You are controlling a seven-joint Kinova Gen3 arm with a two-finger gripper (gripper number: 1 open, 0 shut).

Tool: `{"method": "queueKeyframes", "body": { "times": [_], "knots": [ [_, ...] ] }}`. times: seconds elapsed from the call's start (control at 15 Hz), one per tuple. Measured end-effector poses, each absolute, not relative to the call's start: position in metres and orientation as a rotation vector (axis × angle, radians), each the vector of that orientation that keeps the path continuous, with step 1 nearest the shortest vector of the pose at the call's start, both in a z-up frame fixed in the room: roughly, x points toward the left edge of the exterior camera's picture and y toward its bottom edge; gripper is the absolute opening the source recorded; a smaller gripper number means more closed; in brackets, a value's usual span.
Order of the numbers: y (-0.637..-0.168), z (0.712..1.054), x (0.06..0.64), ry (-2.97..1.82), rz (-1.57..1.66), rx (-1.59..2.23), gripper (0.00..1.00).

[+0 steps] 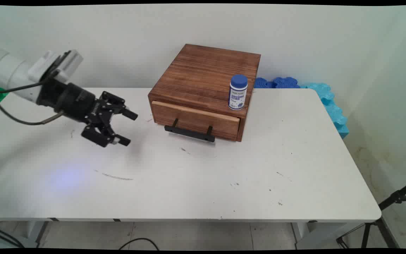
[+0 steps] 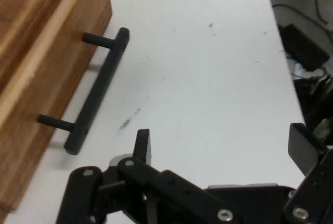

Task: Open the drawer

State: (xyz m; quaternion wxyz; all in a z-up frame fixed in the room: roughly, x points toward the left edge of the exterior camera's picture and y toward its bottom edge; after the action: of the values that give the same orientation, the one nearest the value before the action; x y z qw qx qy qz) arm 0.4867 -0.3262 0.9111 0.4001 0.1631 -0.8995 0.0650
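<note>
My gripper (image 1: 129,128) hangs open well above the white table (image 1: 203,183), left of a brown wooden drawer box (image 1: 206,76). Nothing sits between its fingers. The box's drawer front (image 1: 196,120) is shut and carries a black bar handle (image 1: 189,133), a short way to the right of my fingertips. In the hand view the handle (image 2: 99,89) lies up and left of the gripper (image 2: 218,143), with bare tabletop between them. A white bottle with a blue cap (image 1: 238,92) stands upright on the box's top near its front right corner.
Blue foam pieces (image 1: 324,98) lie behind the box and along the table's far right edge. A black tripod (image 1: 393,204) stands on the floor beyond the right edge. Cables (image 1: 139,243) lie on the floor under the near edge.
</note>
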Motion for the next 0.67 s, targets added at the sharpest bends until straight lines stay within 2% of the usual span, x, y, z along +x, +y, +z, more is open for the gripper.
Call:
{"method": "queueKeyframes", "body": {
  "times": [0.67],
  "knots": [
    [-0.374, 0.908, 0.422, -2.406, 0.27, 0.312, 1.0]
  ]
}}
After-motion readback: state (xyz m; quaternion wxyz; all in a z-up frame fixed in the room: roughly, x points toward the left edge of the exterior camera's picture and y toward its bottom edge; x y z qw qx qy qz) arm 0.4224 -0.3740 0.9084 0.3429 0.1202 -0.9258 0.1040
